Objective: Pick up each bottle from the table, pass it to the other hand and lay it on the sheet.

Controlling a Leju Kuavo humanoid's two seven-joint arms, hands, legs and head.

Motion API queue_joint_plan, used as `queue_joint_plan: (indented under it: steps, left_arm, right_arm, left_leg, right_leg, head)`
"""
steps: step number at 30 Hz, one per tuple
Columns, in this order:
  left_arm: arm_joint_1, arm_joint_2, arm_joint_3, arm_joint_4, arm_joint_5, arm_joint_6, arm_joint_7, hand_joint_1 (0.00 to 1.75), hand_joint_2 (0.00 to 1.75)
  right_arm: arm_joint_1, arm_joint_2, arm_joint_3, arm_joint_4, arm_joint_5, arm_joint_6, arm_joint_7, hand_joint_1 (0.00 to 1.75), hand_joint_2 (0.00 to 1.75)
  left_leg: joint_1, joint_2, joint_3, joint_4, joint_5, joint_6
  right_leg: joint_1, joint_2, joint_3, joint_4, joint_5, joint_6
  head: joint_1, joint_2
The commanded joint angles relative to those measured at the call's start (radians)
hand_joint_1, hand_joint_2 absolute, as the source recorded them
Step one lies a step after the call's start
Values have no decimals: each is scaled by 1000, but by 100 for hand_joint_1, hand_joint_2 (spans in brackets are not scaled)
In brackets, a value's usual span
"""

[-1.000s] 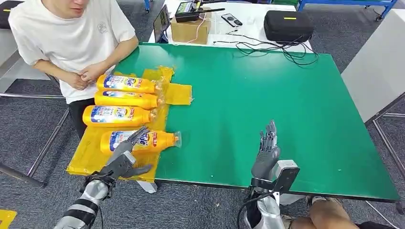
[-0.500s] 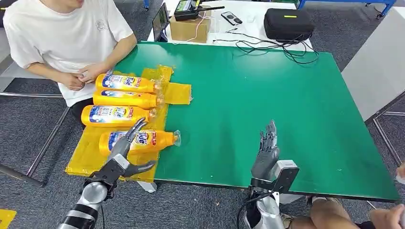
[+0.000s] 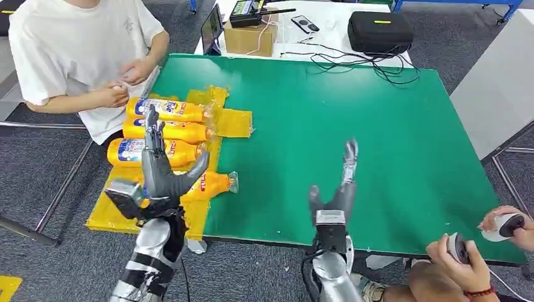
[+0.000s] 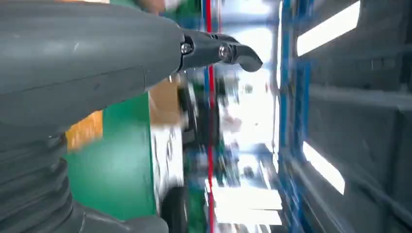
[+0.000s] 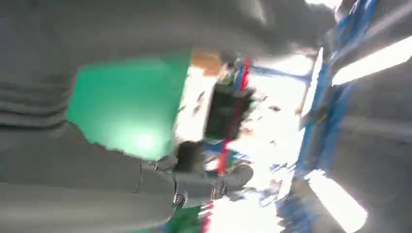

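Since the earlier frames the left hand [image 3: 160,170] has risen from the near edge of the yellow sheet [image 3: 113,211] and now stands upright, in the lower left of the head view, in front of the two nearer bottles. Its fingers point up and are spread, the thumb sticks out to the right, and it holds nothing. The right hand [image 3: 340,185] has also turned: before it showed edge-on, now its broad side is visible, fingers straight up and apart, thumb to the left, also empty, over the near part of the green table [image 3: 352,107].

Four yellow bottles lie on their sides on the sheet at the left of the frame, caps to the right. The farthest bottle [image 3: 173,108] and the second bottle [image 3: 182,131] are close together. The third bottle [image 3: 129,152] and the nearest bottle [image 3: 211,182] are partly hidden by the left hand.

At the upper left a person in a white shirt [image 3: 75,50] sits by the table and holds both hands in front of the belly. At the lower right another person's hands [image 3: 469,251] have come in, each holding a controller.

At the top are a cardboard box [image 3: 250,38] and a black case [image 3: 380,31].
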Motion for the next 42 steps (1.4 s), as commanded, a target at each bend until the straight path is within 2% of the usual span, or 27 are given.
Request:
queue_joint_plan:
  steps: [1,7,8,9,11,12,16,17,19,22,25,26,31,32,36,39,42]
  left_arm:
    - [-194,-80,1,376,116,199,-6,0,175]
    - [-228,-75,-20,476,35,286,-6,0,175]
    - [-215,-80,-12,479,-17,286,-6,0,175]
    - [-213,-80,-8,483,-29,286,-6,0,175]
    - [-201,-80,-13,486,-61,286,-6,0,175]
    - [-206,-80,-67,502,12,286,-6,0,175]
    - [-206,-80,-67,502,12,286,-6,0,175]
    - [-208,-80,-65,502,3,286,-6,0,175]
    - [-206,-80,-101,499,36,282,-6,0,175]
    - [-192,-80,-72,476,54,286,-6,0,175]
    - [-181,-80,-56,457,47,286,-6,0,175]
    - [-181,-80,-55,458,62,286,-6,0,175]
    - [-185,-80,-55,463,69,286,-6,0,175]
    - [-186,-80,-54,464,68,286,-6,0,175]
    - [-189,-80,-50,472,77,286,-6,0,175]
    - [-188,-80,-41,467,71,286,-6,0,175]
    - [-193,-80,-43,479,76,286,-6,0,175]
  right_arm:
    - [-105,97,-134,105,102,-7,-3,0,175]
    - [-125,97,-113,235,85,-7,-3,0,175]
    - [-111,97,-115,234,142,-7,-3,0,175]
    - [-112,97,-102,234,144,-7,-3,0,175]
    - [-128,96,-71,287,179,-7,-3,0,175]
    - [-136,79,-15,308,133,-7,-3,0,175]
    - [-136,79,-15,308,133,-7,-3,0,175]
    - [-141,55,40,310,77,-7,-3,0,175]
    - [-113,51,25,246,99,-7,-3,0,175]
    - [-124,36,56,274,-57,-7,-3,0,175]
    - [-103,73,-39,234,54,-7,-3,0,175]
    - [-94,86,-63,217,103,-7,-3,0,0]
    - [-93,97,-80,222,130,-7,-3,0,0]
    - [-97,97,-80,231,119,-7,-3,0,175]
    - [-102,97,-82,241,91,-7,-3,0,175]
    - [-105,97,-82,243,67,-7,-3,0,175]
    - [-109,97,-84,247,55,-7,-3,0,175]
  left_leg:
    - [0,-1,2,-1,0,0]
    - [0,1,4,-1,-1,0]
    - [0,1,3,-1,-1,0]
    - [1,2,8,-1,-3,-1]
    - [0,1,5,-1,-2,-1]
    - [0,1,4,-1,-2,-1]
    - [0,2,4,0,-2,-1]
    - [0,1,2,0,-1,0]
    - [0,1,2,0,-2,0]
    - [0,1,2,-1,-1,0]
    - [1,2,4,0,-3,-1]
    - [0,1,2,0,-2,0]
    - [0,1,2,0,-2,-1]
    - [0,1,3,0,-2,-1]
    - [0,1,1,0,-1,0]
    - [1,3,6,0,-4,-1]
    - [0,2,2,0,-2,-1]
  right_leg:
    - [0,-1,3,0,-1,-1]
    - [1,0,5,-2,-1,-1]
    - [0,0,3,-1,-1,-1]
    - [1,1,8,-2,-2,-3]
    - [1,0,6,-2,-2,-2]
    - [0,1,4,-1,-1,-1]
    - [1,1,4,0,-2,-2]
    - [0,1,2,-1,-1,-1]
    - [1,0,3,-1,-1,-1]
    - [0,1,2,-1,-1,-1]
    - [1,1,4,-1,-2,-2]
    - [0,0,2,-1,-1,-1]
    - [1,0,2,-1,-1,-1]
    - [1,0,4,-1,-2,-2]
    - [0,1,1,0,-1,-1]
    - [1,2,6,-1,-3,-3]
    - [0,2,3,-1,-1,-1]
  head:
    - [1,0]
    - [0,0]
    - [0,0]
    - [0,0]
    - [0,0]
    - [1,0]
    - [1,0]
    - [0,0]
    - [1,0]
    - [1,0]
    - [1,0]
    - [0,0]
    - [0,0]
    - [0,0]
    - [0,0]
    - [0,0]
    - [0,0]
